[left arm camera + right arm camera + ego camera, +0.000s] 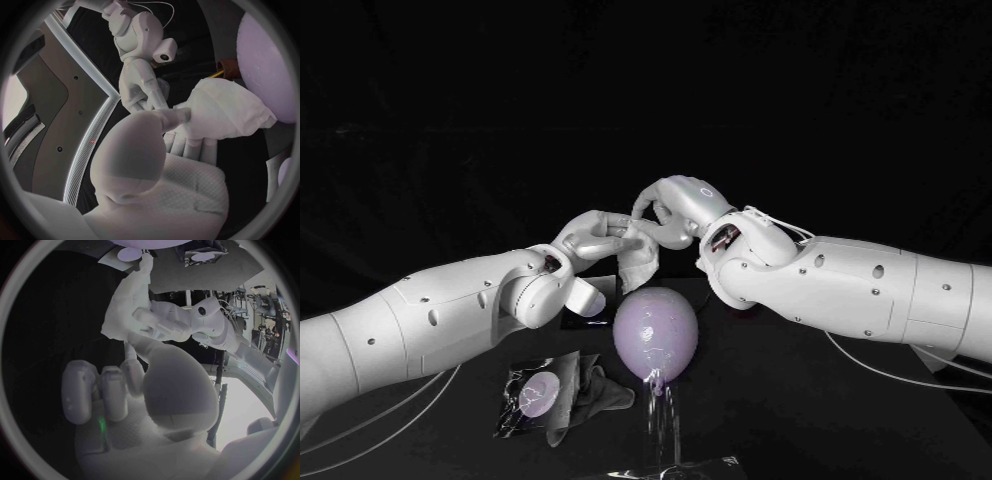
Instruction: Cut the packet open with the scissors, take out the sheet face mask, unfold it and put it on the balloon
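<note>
Two robot hands [596,240] [672,215] hold one mask [639,268] beside balloon [656,335].

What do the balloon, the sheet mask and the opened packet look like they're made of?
The balloon: likely latex, smooth with a soft sheen. The sheet mask: thin white fabric-like sheet, matte, hanging in limp folds. The packet: probably foil or plastic film, glossy, crinkled and reflective.

The head camera looks down on the balloon [655,335] from above and well back. The wrist cameras sit close behind the left hand [156,170] and right hand [150,405], with the balloon at each circle's rim. All three views share the sheet mask [635,262] near the balloon.
</note>
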Robot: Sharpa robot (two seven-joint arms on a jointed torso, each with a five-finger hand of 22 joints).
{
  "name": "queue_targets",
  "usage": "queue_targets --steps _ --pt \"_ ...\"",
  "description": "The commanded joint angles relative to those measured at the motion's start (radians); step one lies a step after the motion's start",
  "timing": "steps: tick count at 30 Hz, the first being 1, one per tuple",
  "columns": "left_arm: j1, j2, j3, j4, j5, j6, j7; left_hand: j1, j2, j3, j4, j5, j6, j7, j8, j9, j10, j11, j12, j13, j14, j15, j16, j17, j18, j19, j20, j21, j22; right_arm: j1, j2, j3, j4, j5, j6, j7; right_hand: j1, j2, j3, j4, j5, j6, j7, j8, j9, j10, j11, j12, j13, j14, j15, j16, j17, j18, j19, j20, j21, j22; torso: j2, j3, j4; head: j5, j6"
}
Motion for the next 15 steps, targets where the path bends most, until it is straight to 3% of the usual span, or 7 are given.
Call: queue_targets --steps 1,8,15 --pt "0.003 0.003 0.003 0.005 -0.005 0.006 0.024 -0.007 0.001 0.000 -0.004 0.003 0.009 -0.001 0.003 -0.001 0.007 0.000 -0.004 -0.001 0.004 0.002 -0.005 -0.001 0.011 -0.006 -0.002 0.005 0.001 -0.002 -0.003 -0.001 0.001 0.002 0.002 0.009 -0.005 0.017 0.014 0.001 0.001 -0.010 0.002 0.010 0.005 0.011 0.001 0.011 0.087 0.108 -0.008 0.004 0.263 -0.021 0.041 -0.008 0.008 0.222 0.000 0.0000 -0.0004 0.000 0.000" --pt "0.003 0.002 0.003 0.004 -0.005 0.007 0.021 -0.007 0.000 0.001 -0.005 0.003 0.009 -0.001 0.003 -0.001 0.007 0.000 -0.004 -0.001 0.005 0.002 -0.005 -0.001 0.011 -0.007 -0.002 0.006 0.001 -0.002 -0.008 -0.001 0.003 0.031 -0.003 0.018 -0.018 0.028 0.029 0.006 0.000 -0.016 0.002 0.022 0.013 0.016 0.001 0.014 0.091 0.108 -0.009 0.004 0.263 -0.022 0.042 -0.010 0.010 0.222 0.000 0.0000 -0.0003 -0.001 0.000" --pt "0.003 0.001 0.003 0.004 -0.007 0.008 0.018 -0.008 -0.001 0.003 -0.009 0.003 0.009 0.000 0.002 -0.002 0.007 0.001 -0.007 -0.002 0.007 0.002 -0.005 0.000 0.012 -0.009 -0.003 0.010 0.003 -0.002 -0.014 -0.001 0.001 0.086 -0.018 0.036 -0.040 0.024 0.029 0.017 0.000 -0.024 0.000 0.030 0.017 0.011 0.000 0.002 0.083 0.108 -0.009 0.004 0.263 -0.021 0.040 -0.010 0.007 0.221 0.000 -0.0001 -0.0002 -0.001 0.000"
